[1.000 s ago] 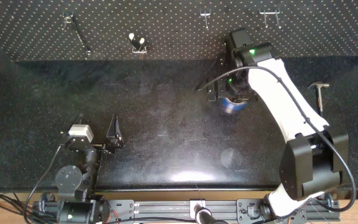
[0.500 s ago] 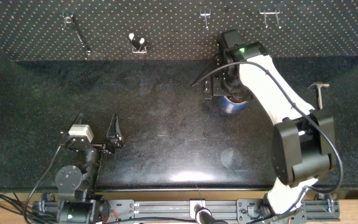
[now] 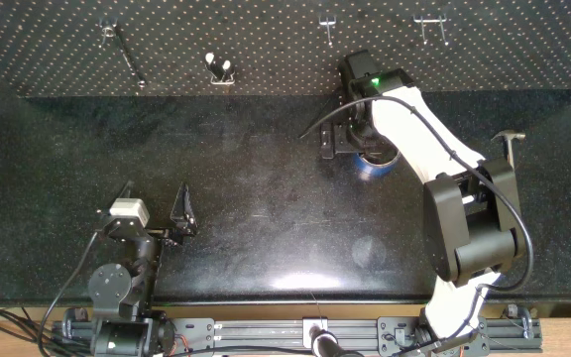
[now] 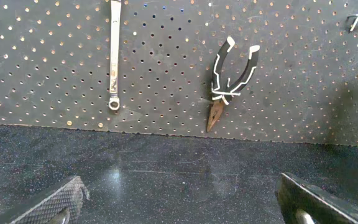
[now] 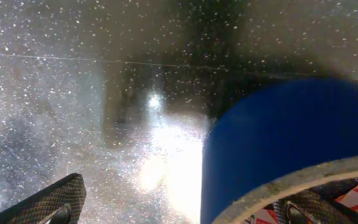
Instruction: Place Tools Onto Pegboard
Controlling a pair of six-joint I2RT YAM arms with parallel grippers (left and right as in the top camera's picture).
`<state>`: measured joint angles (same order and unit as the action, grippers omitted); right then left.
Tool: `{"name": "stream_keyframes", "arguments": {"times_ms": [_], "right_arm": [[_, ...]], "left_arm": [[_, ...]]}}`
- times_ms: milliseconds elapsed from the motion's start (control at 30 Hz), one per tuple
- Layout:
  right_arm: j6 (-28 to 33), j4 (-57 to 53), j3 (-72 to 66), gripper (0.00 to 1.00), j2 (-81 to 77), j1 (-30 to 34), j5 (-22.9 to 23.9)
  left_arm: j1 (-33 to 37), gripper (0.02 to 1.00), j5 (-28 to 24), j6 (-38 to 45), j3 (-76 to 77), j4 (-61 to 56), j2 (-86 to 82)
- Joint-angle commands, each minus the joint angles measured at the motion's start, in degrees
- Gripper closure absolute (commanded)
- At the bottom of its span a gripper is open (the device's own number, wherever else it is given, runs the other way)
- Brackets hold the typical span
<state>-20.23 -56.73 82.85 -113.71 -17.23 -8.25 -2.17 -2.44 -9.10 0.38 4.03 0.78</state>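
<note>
Blue tape roll [image 3: 373, 165] lies flat on the counter [image 3: 266, 208], near the pegboard [image 3: 266, 50]. Right tool [image 5: 185, 208] is spread wide over it, one finger outside the roll's wall and the other apparently inside the core, not clamped. The roll is probably light and stiff, slick outside. Best pinch is across the wall, leaving the hole free for hanging. Left tool [image 4: 188, 202] is spread open, well apart.

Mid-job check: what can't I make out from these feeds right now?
- Blue tape roll: the right wrist view's edge cuts it off; in the top view the right arm covers most of it.
- Right gripper: whether either finger touches the roll is unclear.
- Hammer: lower handle hidden behind the right arm, top view.
- Pegboard hooks: too small in the top view to judge their shape.
</note>
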Motion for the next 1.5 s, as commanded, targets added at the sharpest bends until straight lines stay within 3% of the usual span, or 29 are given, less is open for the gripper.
{"name": "stream_keyframes", "arguments": {"times_ms": [33,800,933,967,1000,1100,1167,1300,1500], "right_arm": [[0.79,-0.48,0.98,0.025,-2.27,-0.63,1.49],[0.35,-0.79,1.05,0.020,-2.36,-0.70,3.13],[0.35,-0.81,1.05,0.185,-2.36,-0.70,3.13],[0.35,-0.81,1.05,0.264,-2.36,-0.70,3.13],[0.35,-0.81,1.05,0.478,-2.36,-0.70,3.13],[0.37,-0.81,1.05,0.625,-2.36,-0.70,3.13],[0.35,-0.81,1.05,0.649,-2.36,-0.70,3.13],[0.37,-0.79,1.05,0.888,-2.36,-0.70,3.15],[0.33,-0.79,1.05,0.923,-2.36,-0.70,3.15]], "left_arm": [[0.24,0.023,-1.25,-0.11,-0.07,0.33,-0.59],[0.24,0.023,-1.25,-0.11,-0.07,0.33,-0.59],[0.24,0.023,-1.25,-0.11,-0.07,0.33,-0.59],[0.24,0.023,-1.25,-0.11,-0.07,0.33,-0.59],[0.24,0.023,-1.25,-0.11,-0.07,0.33,-0.59],[0.24,0.023,-1.25,-0.11,-0.07,0.33,-0.59],[0.24,0.023,-1.25,-0.11,-0.07,0.33,-0.59],[0.24,0.023,-1.25,-0.11,-0.07,0.33,-0.59],[0.24,0.023,-1.25,-0.11,-0.07,0.33,-0.59]]}}
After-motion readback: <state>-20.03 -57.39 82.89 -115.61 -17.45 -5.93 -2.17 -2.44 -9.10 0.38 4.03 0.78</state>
